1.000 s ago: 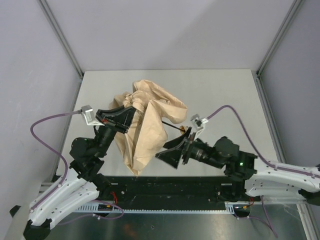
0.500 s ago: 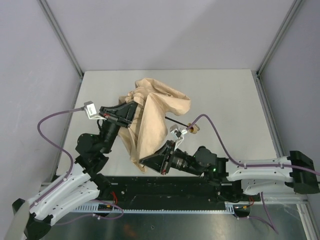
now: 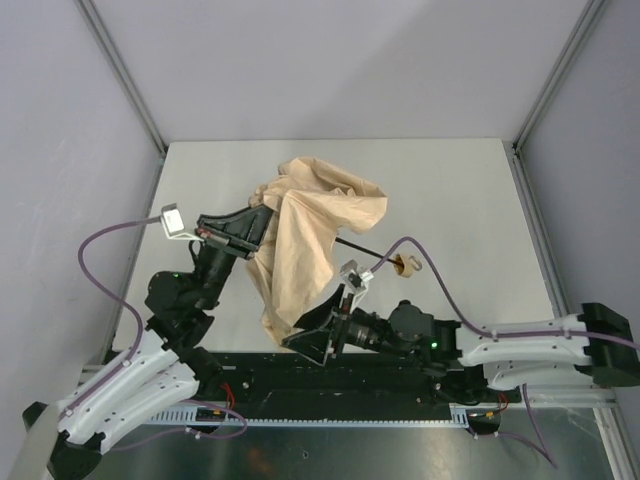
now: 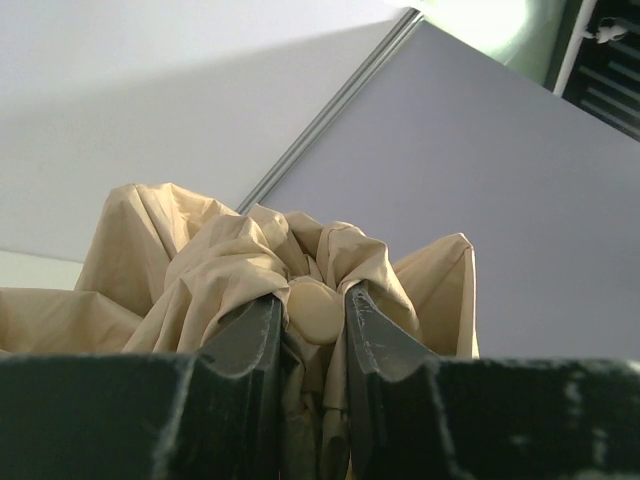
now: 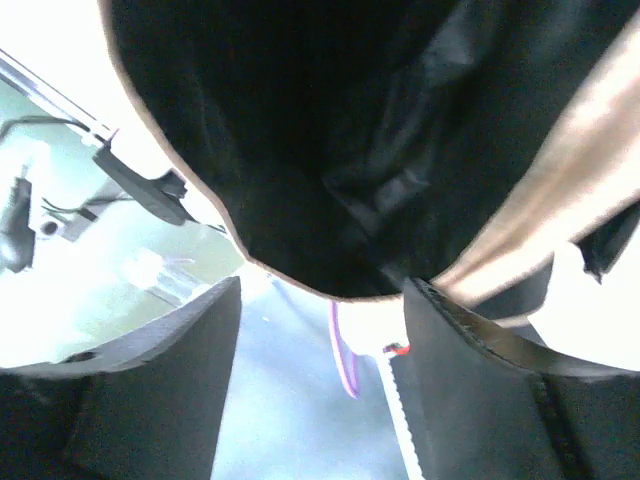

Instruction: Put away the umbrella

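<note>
The umbrella (image 3: 310,225) is held half collapsed in the air above mid-table, a crumpled heap of tan fabric. Its thin black shaft (image 3: 362,248) runs right to a small tan handle (image 3: 405,265). My left gripper (image 3: 255,222) is at the heap's left side, shut on the umbrella's round tan top cap (image 4: 318,312) and the bunched fabric around it. My right gripper (image 3: 298,338) is at the fabric's lower end near the table's front edge. In the right wrist view this gripper (image 5: 322,292) stands open just under the canopy's dark inside (image 5: 330,150), with nothing between its fingers.
The white table (image 3: 450,190) is walled by grey panels at the back and both sides. A black rail (image 3: 330,380) runs along the near edge by the arm bases. A purple cable (image 3: 440,290) loops over the table from the right arm.
My right gripper has moved left and toward the near edge, down to the fabric's lower end. The canopy and handle have shifted slightly right. The left gripper keeps its hold.
</note>
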You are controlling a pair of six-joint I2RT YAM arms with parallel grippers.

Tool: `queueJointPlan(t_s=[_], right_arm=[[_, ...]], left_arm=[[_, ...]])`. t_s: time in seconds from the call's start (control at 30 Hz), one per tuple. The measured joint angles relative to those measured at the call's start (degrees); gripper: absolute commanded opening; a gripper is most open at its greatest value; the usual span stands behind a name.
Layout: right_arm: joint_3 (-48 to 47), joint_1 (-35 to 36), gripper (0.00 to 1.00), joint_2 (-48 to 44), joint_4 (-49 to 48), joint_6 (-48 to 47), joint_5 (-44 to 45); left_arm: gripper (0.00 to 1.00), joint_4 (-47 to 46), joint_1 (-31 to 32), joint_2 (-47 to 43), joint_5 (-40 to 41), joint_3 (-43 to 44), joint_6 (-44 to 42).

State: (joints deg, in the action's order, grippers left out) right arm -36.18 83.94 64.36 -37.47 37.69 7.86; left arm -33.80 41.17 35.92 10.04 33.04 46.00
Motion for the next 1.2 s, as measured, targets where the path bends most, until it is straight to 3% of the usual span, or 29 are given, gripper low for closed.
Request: queueJointPlan(t_s=[0.17,0.3,0.47,0.67,0.87,1.07,1.2], right_arm=[[-1.05,0.0,0.88,-13.57,20.5,-1.57,0.9],[-5.16,-0.26,0.9,-24.13,37.7,-5.64,0.46],[-18.62,-2.97,0.99,-26.4,53.72,-13.35,2.6],[-31.1,-11.78,0.99,-22.56,61.22,-22.32,2.05],[-34.4,-22.45,0.99,-14.34,64.08,-27.26,-9.84],[-33.94,-22.95,0.99,-5.44,64.15,-28.55,-20.28],[-33.94,-19.26,0.99,-1.92,62.34,-28.52,-22.69]], left_arm=[[0.0,1.51,0.0,-4.92,-1.7,-0.68,-3.61],[0.0,5.73,0.0,-8.85,-3.3,-1.31,-5.62],[0.0,11.34,0.0,-10.21,-8.52,-1.31,-7.26],[0.0,18.56,0.0,-10.03,-17.25,-1.22,-8.68],[0.0,21.07,0.0,-9.35,-22.97,0.04,-8.72],[0.0,21.09,0.0,-7.15,-27.3,2.1,-8.94],[0.0,21.09,0.0,-6.36,-28.87,2.75,-9.01]])
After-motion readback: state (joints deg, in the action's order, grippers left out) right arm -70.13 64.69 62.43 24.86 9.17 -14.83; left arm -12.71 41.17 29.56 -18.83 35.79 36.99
